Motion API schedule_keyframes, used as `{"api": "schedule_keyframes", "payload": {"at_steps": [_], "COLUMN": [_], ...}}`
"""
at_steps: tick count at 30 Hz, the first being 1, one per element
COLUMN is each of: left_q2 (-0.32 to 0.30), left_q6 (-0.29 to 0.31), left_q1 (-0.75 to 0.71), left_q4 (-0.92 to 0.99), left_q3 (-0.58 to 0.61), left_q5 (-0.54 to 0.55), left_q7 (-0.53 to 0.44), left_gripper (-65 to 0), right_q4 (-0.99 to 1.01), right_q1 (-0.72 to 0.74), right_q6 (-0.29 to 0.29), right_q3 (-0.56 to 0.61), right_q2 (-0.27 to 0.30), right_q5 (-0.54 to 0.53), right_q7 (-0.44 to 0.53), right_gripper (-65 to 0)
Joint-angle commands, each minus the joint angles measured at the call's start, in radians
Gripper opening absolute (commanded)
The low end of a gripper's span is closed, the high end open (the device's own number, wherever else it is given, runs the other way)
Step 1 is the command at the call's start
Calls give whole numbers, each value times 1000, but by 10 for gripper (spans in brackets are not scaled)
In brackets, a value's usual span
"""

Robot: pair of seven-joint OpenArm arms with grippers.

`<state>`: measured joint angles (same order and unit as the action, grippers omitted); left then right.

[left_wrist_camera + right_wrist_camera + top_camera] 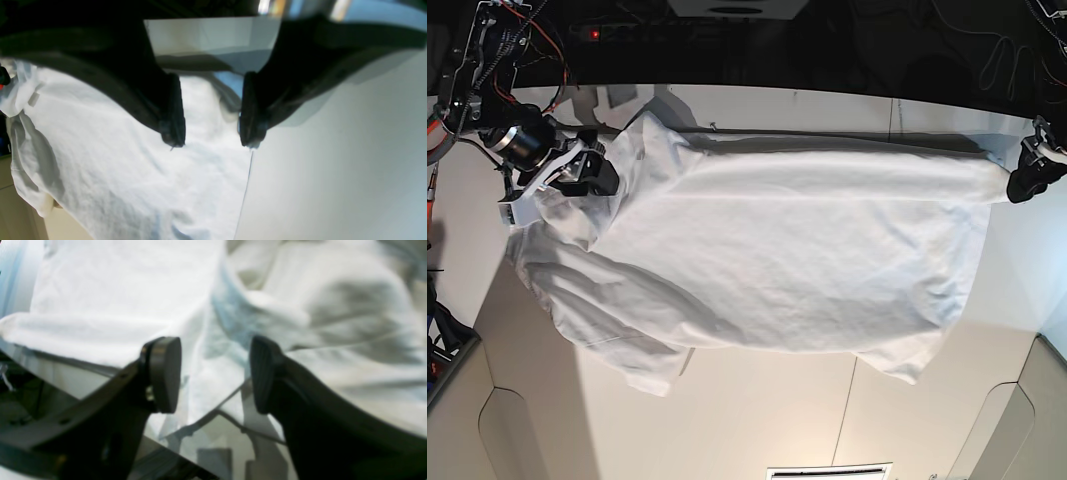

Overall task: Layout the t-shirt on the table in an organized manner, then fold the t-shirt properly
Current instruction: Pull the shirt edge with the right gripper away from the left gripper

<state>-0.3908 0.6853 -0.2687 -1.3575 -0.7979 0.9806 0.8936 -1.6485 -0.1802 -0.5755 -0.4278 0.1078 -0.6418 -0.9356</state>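
The thin, wrinkly white cotton t-shirt (767, 260) lies stretched across the wide matte white counter (757, 420) between the black left gripper (211, 120) and black right gripper (215, 373), both spread with nothing between them, so laying-out looks nearly finished and folding probably calls for fresh grasps.

Both arms are finished in matte black, with the right gripper (215, 373) fitted with ribbed oval pads (165, 373) and red-orange cables (512, 25) strung above.
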Motion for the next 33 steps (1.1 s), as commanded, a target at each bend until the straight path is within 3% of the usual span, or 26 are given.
{"api": "schedule_keyframes", "payload": {"at_steps": [1,6,22,25,29,31,33], "left_q2": [-22,-22,-22,-22,-22,-22,-22], "left_q6": [8,8,8,8,8,8,8], "left_q1": [2,3,3,3,3,3,3], "left_q4": [-16,-16,-16,-16,-16,-16,-16], "left_q3": [-6,-6,-6,-6,-6,-6,-6], "left_q5": [24,25,32,32,32,32,32], "left_q7": [-10,-11,-14,-14,-14,-14,-14], "left_gripper": [-346,-346,-346,-346,-346,-346,-346], "right_q4": [-19,-18,38,38,38,38,38], "right_q1": [8,8,8,8,8,8,8], "right_q6": [0,0,31,74,74,74,74], "right_q3": [-21,-84,-43,-43,-26,-5,19], "right_q2": [11,11,-11,-11,-11,-11,-11], "right_q5": [-29,-31,6,6,6,6,6], "right_q7": [22,23,50,53,65,65,66], "right_gripper": [-325,-338,-338,-338,-339,-383,-485]}}
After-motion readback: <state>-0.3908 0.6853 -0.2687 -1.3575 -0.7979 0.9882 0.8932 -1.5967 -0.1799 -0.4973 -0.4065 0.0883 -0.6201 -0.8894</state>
